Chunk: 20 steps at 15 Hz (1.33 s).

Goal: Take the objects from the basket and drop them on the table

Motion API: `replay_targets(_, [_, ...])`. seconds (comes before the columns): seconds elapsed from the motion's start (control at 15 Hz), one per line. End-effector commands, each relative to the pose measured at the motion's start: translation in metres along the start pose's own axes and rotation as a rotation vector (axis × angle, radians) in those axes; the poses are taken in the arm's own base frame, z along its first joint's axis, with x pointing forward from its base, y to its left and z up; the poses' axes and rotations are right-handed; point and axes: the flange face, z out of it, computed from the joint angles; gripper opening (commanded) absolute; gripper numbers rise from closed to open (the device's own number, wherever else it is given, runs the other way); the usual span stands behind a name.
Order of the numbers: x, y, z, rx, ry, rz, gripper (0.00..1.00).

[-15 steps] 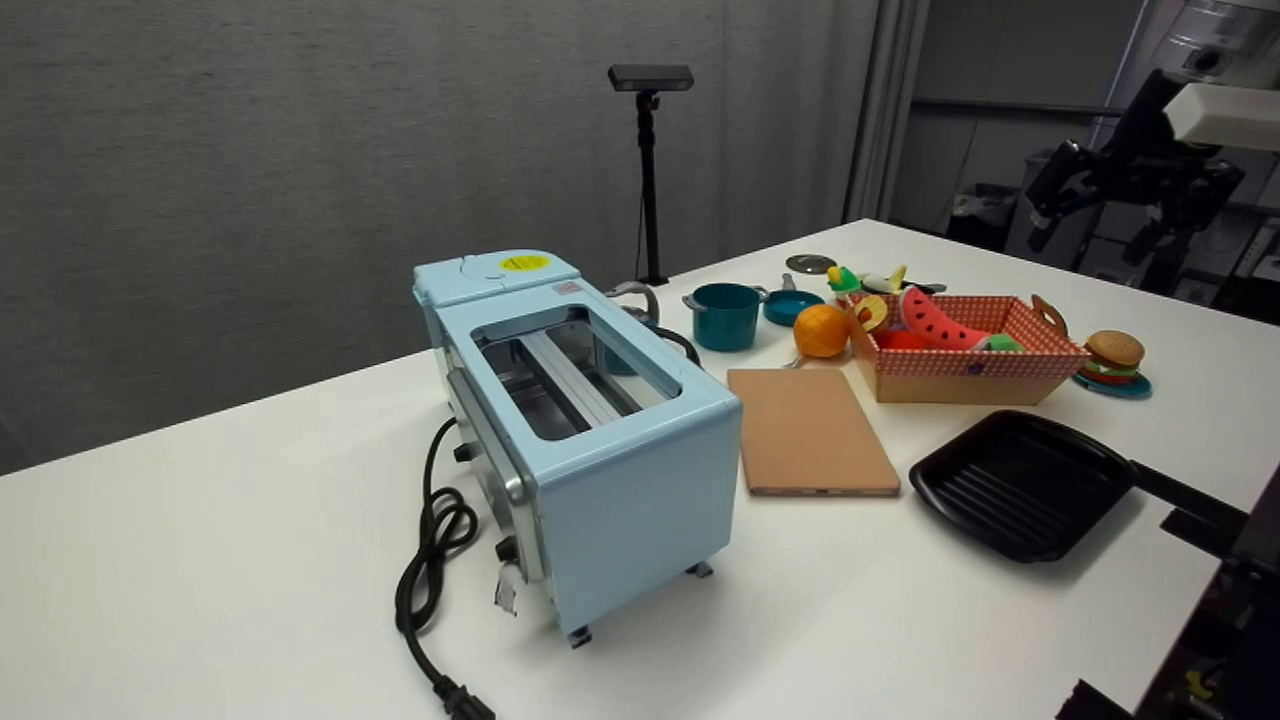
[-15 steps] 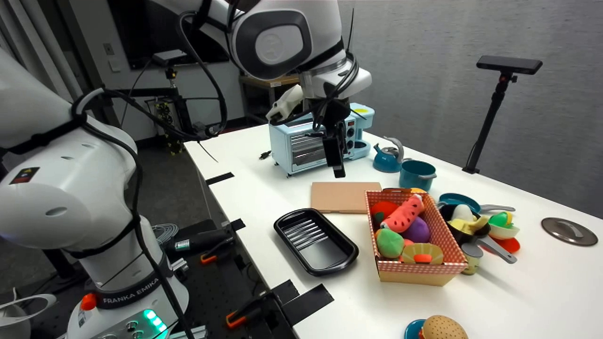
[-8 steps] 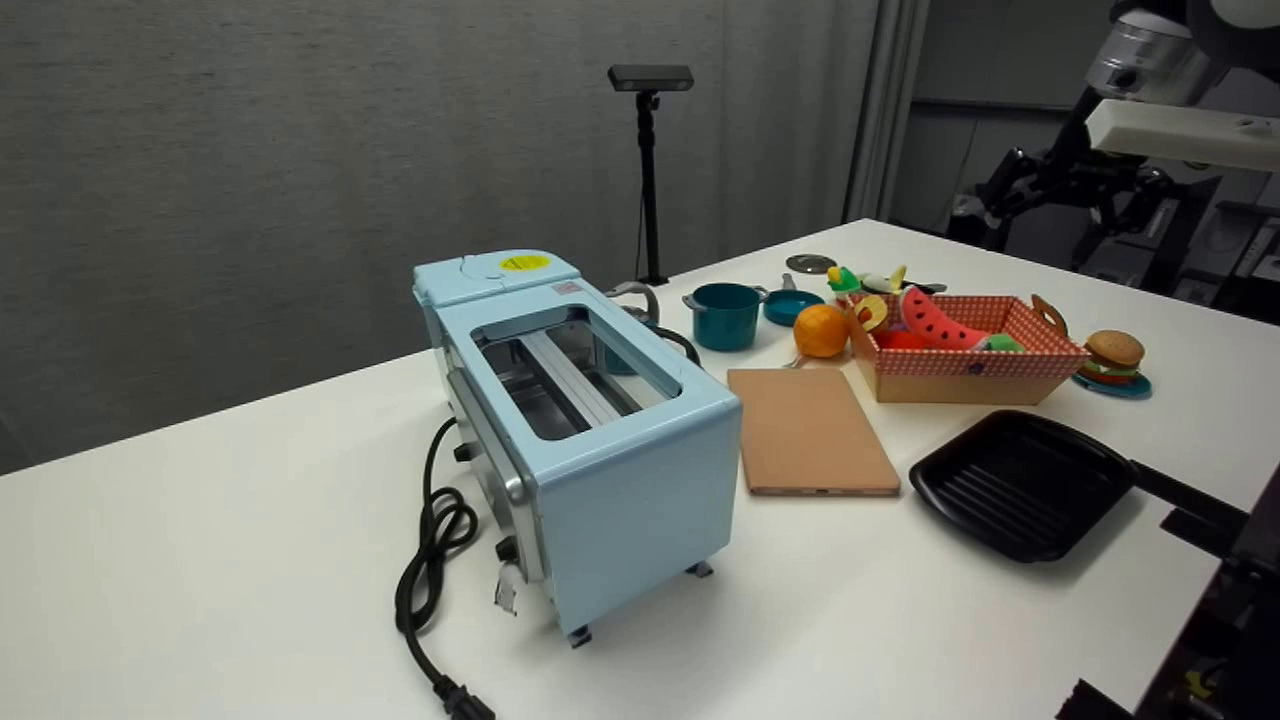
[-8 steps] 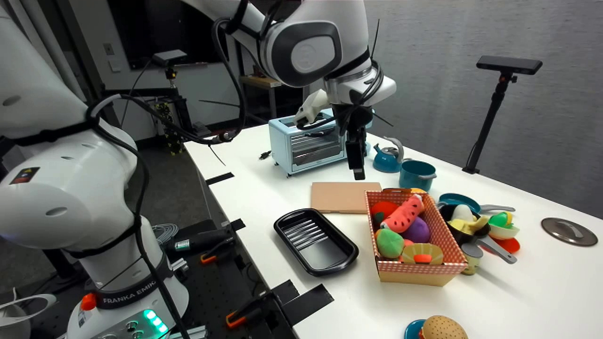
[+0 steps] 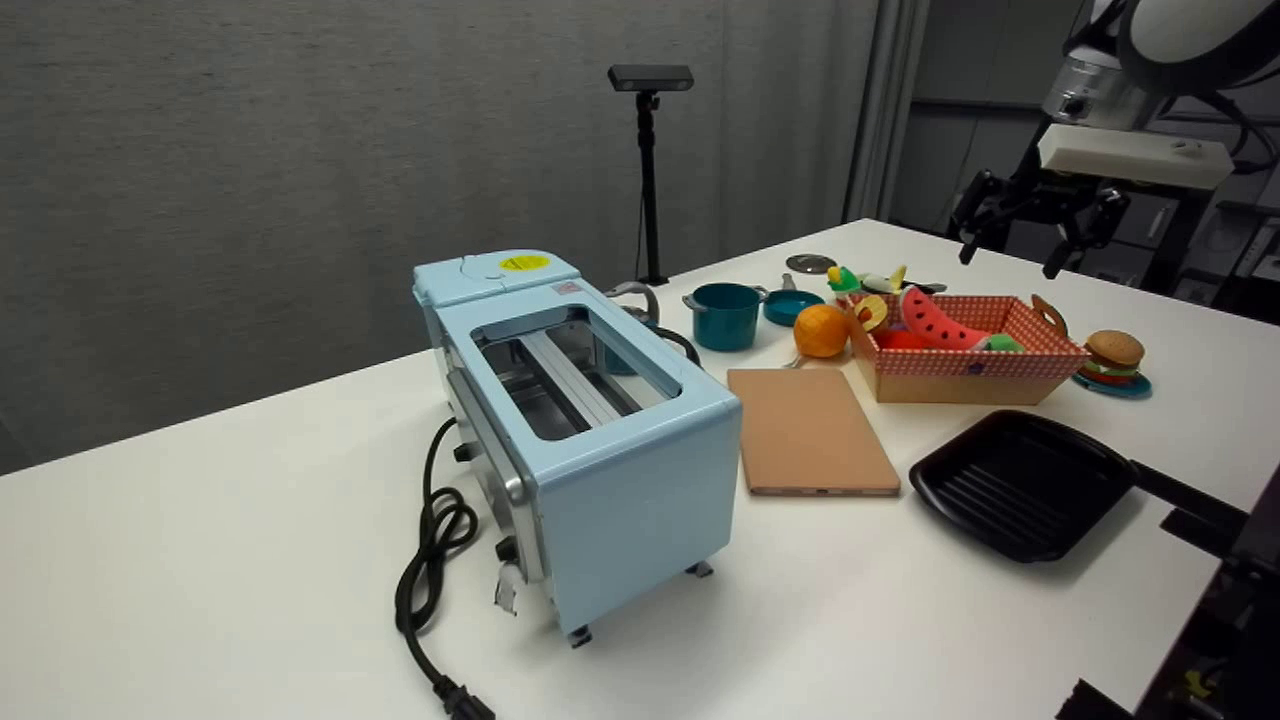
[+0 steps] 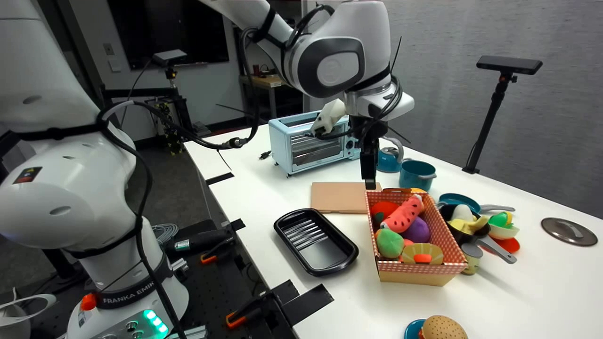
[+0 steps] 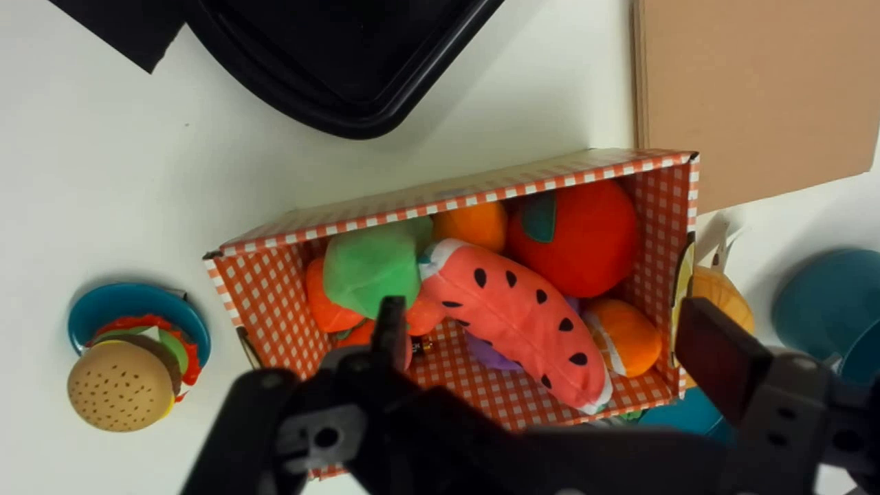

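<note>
The basket [image 7: 454, 196], tan outside with a red-and-white checked lining, stands on the white table [image 5: 250, 560]; it shows in both exterior views [image 5: 970, 388] [image 6: 414, 278]. Inside lie a watermelon slice [image 7: 515, 316], a green piece [image 7: 371, 268], a red round piece [image 7: 577, 237], an orange piece [image 7: 625, 337] and a partly hidden purple piece [image 6: 417, 230]. My gripper [image 7: 547, 308] is open and empty, held above the basket. In the wrist view its fingers lie either side of the watermelon slice, touching nothing. It shows in both exterior views [image 5: 1008, 262] [image 6: 369, 184].
A toy burger [image 7: 120, 385] on a teal plate stands beside the basket. A black pan [image 6: 315, 242], a tan board [image 6: 344, 197], a teal pot [image 6: 417, 175] and a light-blue toaster [image 5: 640, 480] stand around. Small pans with toy food [image 6: 466, 223] lie behind the basket.
The arm and open gripper have moved across from near the toaster side towards the basket. The basket and its contents have not moved.
</note>
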Motion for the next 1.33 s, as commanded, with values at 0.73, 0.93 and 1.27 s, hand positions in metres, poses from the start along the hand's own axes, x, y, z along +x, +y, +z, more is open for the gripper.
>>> replay_targets(0.73, [0.053,-0.006,0.029,-0.037,0.034,0.039,1.00])
replay_targets(0.93, [0.061,-0.002,0.037,-0.058,0.039,0.035,1.00])
replay_targets(1.27, [0.059,-0.010,0.067,-0.084,0.010,0.009,1.00])
